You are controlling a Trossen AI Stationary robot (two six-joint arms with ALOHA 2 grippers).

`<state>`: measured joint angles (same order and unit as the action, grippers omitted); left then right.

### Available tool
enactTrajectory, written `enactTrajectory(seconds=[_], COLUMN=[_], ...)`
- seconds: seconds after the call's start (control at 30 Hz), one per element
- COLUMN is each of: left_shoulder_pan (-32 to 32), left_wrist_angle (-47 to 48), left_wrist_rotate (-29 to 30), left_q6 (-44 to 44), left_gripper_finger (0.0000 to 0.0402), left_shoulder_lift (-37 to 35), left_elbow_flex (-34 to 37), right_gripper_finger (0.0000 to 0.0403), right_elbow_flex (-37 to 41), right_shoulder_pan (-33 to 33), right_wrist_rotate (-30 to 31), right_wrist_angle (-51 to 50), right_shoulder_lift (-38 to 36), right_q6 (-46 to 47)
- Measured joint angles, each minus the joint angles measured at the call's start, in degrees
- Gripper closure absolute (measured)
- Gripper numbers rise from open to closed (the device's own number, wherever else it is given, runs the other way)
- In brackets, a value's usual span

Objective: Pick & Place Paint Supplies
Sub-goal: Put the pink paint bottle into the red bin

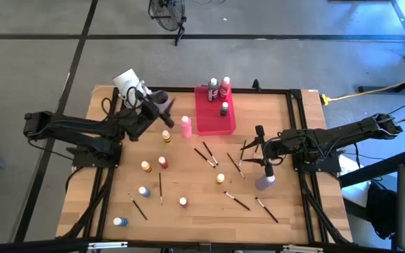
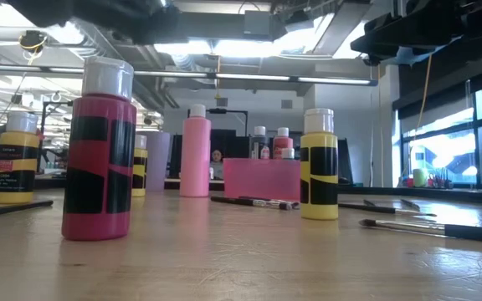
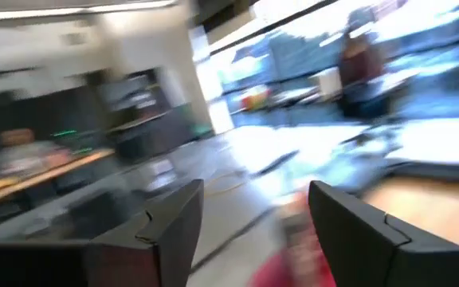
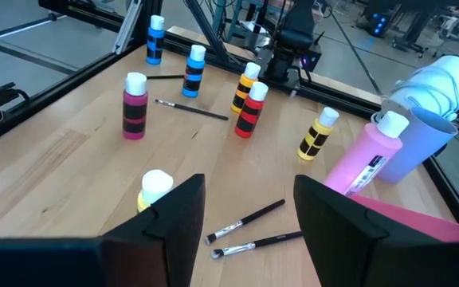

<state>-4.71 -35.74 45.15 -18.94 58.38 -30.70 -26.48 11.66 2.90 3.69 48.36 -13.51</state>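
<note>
Left gripper (image 1: 162,105) up beside the lilac cup (image 1: 162,98) near the table's far edge, jaws parted, nothing between them. Right gripper (image 1: 253,151) over the scattered paintbrushes (image 1: 206,154), fingers apart, empty too. Three bottles already standing in the pink-red tray (image 1: 213,121); pink bottle (image 1: 186,126) upright just beside it, the other bottles dotted across the near half. Looks like the gap between placements. Next: drop onto a loose bottle or brush, close, carry over.
</note>
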Motion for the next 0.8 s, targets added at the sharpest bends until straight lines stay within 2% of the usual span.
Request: enactTrajectory(seconds=[0.23,0.33,0.53,0.8], left_shoulder_pan=[2.30,1.66,-1.67,-7.25], left_wrist_angle=[8.81,13.12,20.50,23.16], left_wrist_rotate=[-20.29,-26.19,-27.29,-27.02], left_q6=[12.00,15.93,24.05,20.31], left_gripper_finger=[0.0162,0.0165,0.0168,0.0174], left_shoulder_lift=[-3.16,-3.34,-2.55,0.28], left_elbow_flex=[-0.02,-0.02,0.00,0.35], right_gripper_finger=[0.0206,0.0206,0.0206,0.0206], right_elbow_flex=[0.00,0.00,0.00,0.00], right_shoulder_pan=[0.00,-0.02,-0.02,-0.02], right_wrist_rotate=[0.00,0.00,0.00,-0.04], right_wrist_angle=[0.62,1.35,1.89,2.91], right_shoulder_lift=[0.00,0.00,0.02,0.02], right_q6=[0.94,2.07,2.18,2.18])
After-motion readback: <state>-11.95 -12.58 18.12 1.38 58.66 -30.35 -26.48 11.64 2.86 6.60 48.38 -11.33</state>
